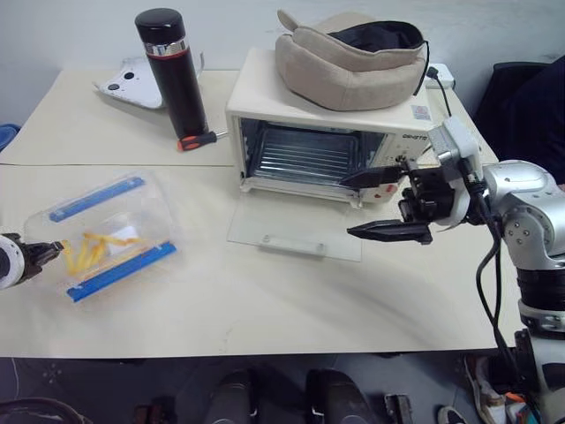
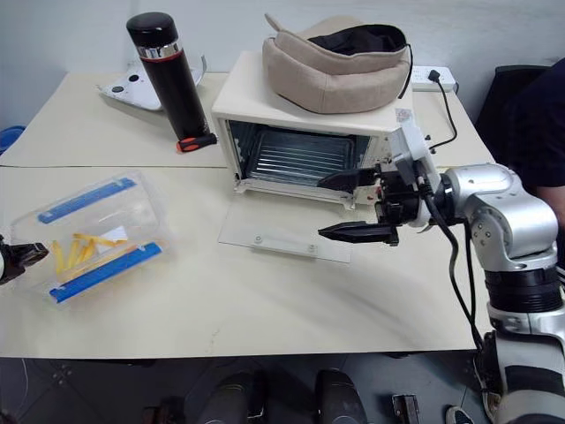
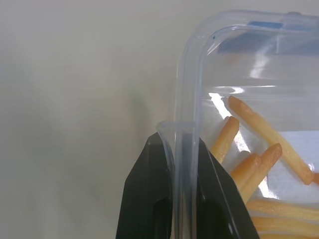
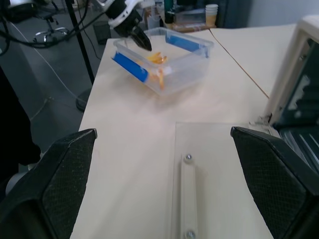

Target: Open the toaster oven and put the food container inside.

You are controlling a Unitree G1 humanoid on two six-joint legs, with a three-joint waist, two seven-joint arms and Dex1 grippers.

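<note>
The food container (image 1: 101,234), a clear box with blue clips and yellow-orange strips inside, is at the table's left, tilted with its gripped end raised. My left gripper (image 1: 53,250) is shut on its rim; in the left wrist view the black fingers (image 3: 149,174) pinch the clear wall. The cream toaster oven (image 1: 256,88) stands at the back centre with its glass door (image 1: 296,231) lying flat open and the wire rack showing. My right gripper (image 1: 344,208) hangs open just above the door's right end, nothing between its fingers.
A beige neck pillow (image 1: 349,57) lies on top of the oven. A tall black thermos (image 1: 172,71) and an orange-handled screwdriver (image 1: 196,140) stand left of the oven, with a white device (image 1: 132,84) behind. A power strip (image 2: 437,78) lies at the back right.
</note>
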